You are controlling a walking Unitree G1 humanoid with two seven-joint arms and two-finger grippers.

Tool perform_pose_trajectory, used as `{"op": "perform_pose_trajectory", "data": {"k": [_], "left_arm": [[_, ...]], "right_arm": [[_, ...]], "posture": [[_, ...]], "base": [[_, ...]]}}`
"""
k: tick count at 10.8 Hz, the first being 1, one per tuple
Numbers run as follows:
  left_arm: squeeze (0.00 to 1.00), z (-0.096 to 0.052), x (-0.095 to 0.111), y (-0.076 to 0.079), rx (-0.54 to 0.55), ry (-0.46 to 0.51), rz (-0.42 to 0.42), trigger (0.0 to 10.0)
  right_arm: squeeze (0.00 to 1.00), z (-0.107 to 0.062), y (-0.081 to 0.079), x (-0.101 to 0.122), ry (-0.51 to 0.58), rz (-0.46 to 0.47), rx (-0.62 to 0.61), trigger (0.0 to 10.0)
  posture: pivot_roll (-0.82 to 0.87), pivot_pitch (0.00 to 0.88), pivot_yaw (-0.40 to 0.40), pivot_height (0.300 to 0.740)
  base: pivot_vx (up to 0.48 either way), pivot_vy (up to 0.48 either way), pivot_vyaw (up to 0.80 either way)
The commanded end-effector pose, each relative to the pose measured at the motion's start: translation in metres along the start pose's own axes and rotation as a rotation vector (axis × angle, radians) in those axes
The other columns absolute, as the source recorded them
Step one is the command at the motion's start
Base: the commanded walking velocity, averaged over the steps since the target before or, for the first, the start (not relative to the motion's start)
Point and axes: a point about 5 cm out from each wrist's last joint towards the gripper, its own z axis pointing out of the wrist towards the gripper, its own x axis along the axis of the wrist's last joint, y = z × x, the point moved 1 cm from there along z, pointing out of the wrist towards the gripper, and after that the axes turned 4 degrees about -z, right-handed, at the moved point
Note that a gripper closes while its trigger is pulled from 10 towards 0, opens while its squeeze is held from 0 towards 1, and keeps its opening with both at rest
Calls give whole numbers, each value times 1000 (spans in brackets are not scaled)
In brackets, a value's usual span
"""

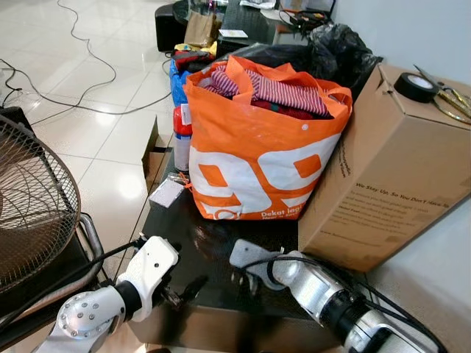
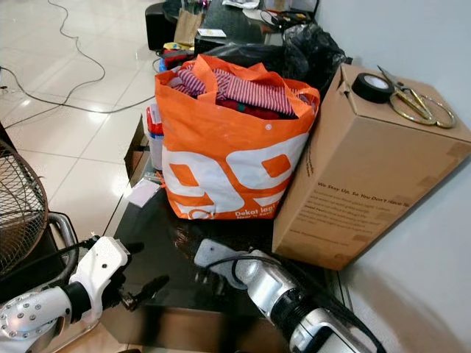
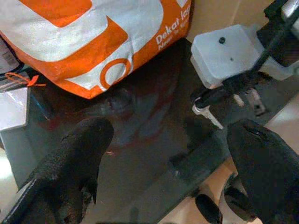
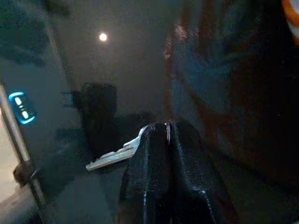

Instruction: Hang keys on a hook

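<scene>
A silver key (image 4: pixel 113 157) hangs from the tip of my right gripper (image 4: pixel 167 128), whose two black fingers are pressed together on its ring. The same key (image 3: pixel 208 115) dangles under the right gripper's white housing just above the dark glass table (image 1: pixel 221 243). My right gripper (image 1: pixel 252 279) is low over the table's front edge. My left gripper (image 3: pixel 170 135) is open, fingers spread wide, pointing across the table toward the key. It sits (image 1: pixel 185 289) at the table's front left corner, a short way left of the right gripper.
An orange shopping bag (image 1: pixel 257 154) full of clothes stands mid-table. A tall cardboard box (image 1: pixel 390 176) beside it on the right carries a tape roll (image 1: pixel 416 86) and scissors (image 1: pixel 450 99). A fan (image 1: pixel 29 198) stands at left. Cables cross the tiled floor (image 1: pixel 81 103).
</scene>
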Motion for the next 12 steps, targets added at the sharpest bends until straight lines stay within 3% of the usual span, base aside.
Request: {"op": "perform_pose_trajectory", "data": {"k": [1, 2, 5, 7, 9, 11, 12], "left_arm": [[0, -1, 4, 2, -2, 18, -7, 10000], [0, 0, 5, 2, -5, 21, -13, 10000], [0, -3, 2, 6, -31, 2, -37, 10000], [0, -4, 3, 7, -26, 6, -53, 10000], [0, -5, 4, 8, -24, 6, -60, 10000], [0, -6, 4, 8, -20, 4, -65, 10000], [0, -6, 4, 8, -19, 4, -66, 10000]], "right_arm": [[0, 0, 5, -8, -17, 39, -19, 10000], [0, 3, 8, -7, -13, 76, -38, 10000], [0, 10, 4, -5, -27, 77, -27, 10000], [0, 12, 4, -3, -23, 170, -28, 10000], [1000, 13, 3, -4, -29, 179, -25, 10000], [1000, 14, 3, -4, -30, 190, -25, 10000], [0, 15, 2, -4, -34, 185, -12, 10000]], "posture": [[19, 0, -158, 740], [17, 0, -162, 740], [24, 0, -172, 740], [28, 0, -180, 740], [32, 0, -187, 740], [33, 0, -190, 740], [33, 0, -190, 740]], "base": [[0, 0, 0], [0, 0, 0], [0, 0, 0], [0, 0, 0], [0, 0, 0], [0, 0, 0], [0, 0, 0]]}}
